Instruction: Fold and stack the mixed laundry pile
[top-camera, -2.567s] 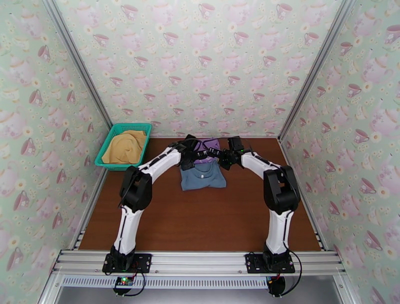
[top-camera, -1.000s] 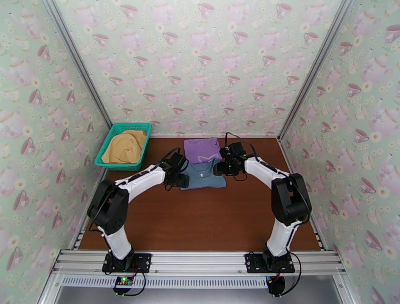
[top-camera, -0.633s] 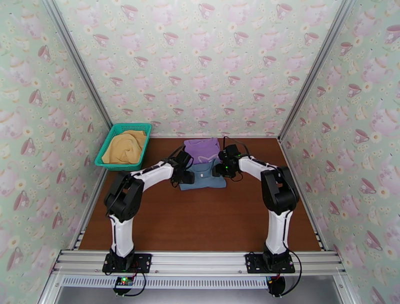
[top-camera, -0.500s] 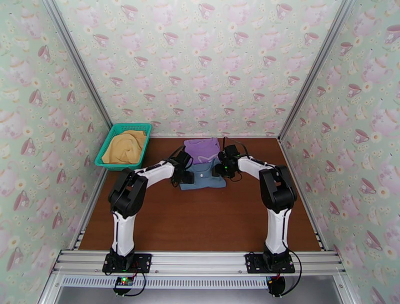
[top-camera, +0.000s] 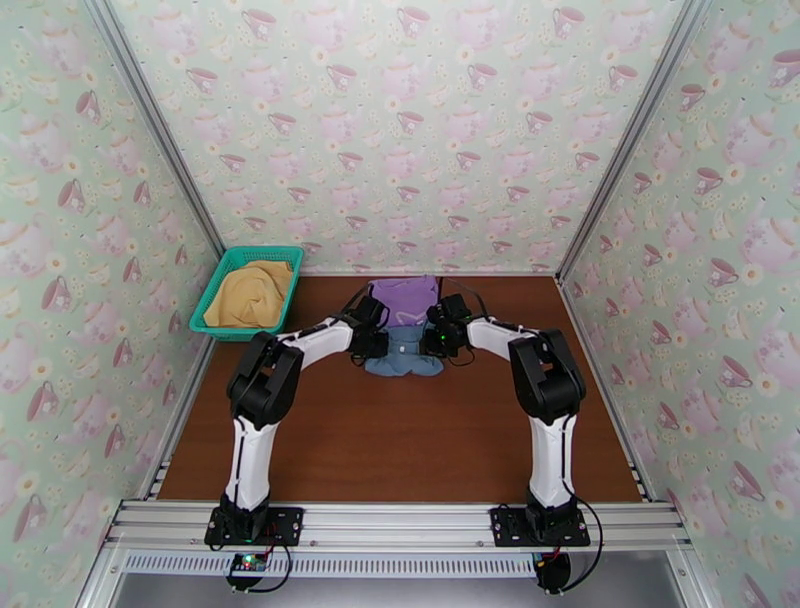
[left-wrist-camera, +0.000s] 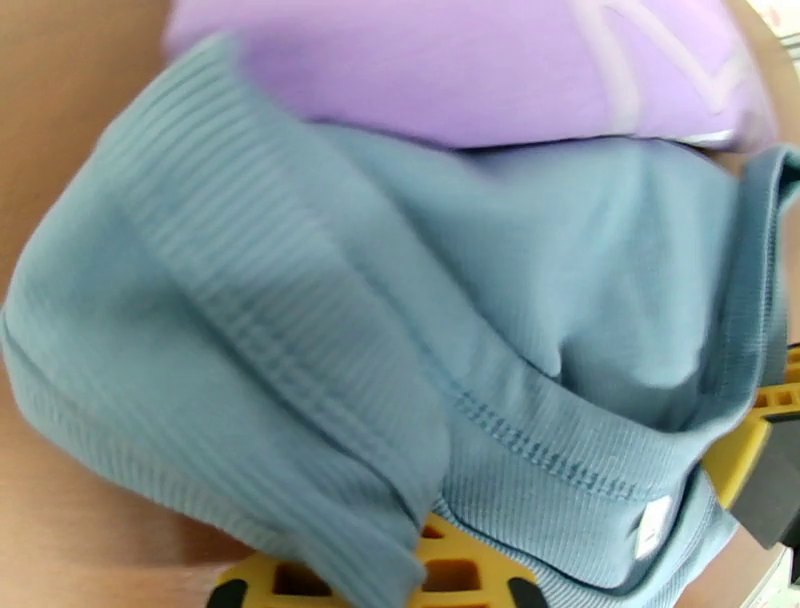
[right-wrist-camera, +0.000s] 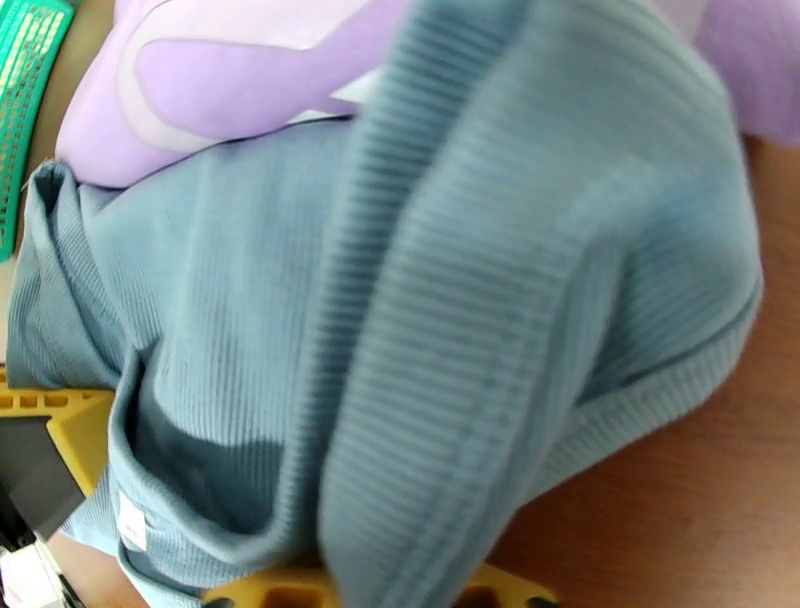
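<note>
Sitting at far left: the teal mesh basket (top-camera: 214, 290) stands in the far left corner of the table (top-camera: 400, 450), against the left wall.
In the basket: the mustard-yellow garment (top-camera: 250, 293) lies crumpled inside and covers most of the basket floor.
Left arm: it reaches from its base at the near edge out toward the far middle of the table, bent at the elbow.
Left gripper: the left gripper (top-camera: 372, 342) is at the left edge of the grey-blue garment (top-camera: 405, 355). Its fingers are pinched together on that edge. In the left wrist view the ribbed cloth drapes over its yellow fingers and hides their tips.
Grey-blue garment: it lies in the far middle of the table, bunched narrow between the two grippers, with its hem and a small white label on the near side.
Lilac-purple shirt: the lilac-purple shirt (top-camera: 403, 295) lies flat just beyond the grey-blue garment and touches it along its near edge.
Right gripper: the right gripper (top-camera: 437, 340) is at the right edge of the grey-blue garment. Its fingers are closed on the cloth, which folds over them in the right wrist view.
Right arm: it reaches from its base toward the far middle, mirroring the left arm.
</note>
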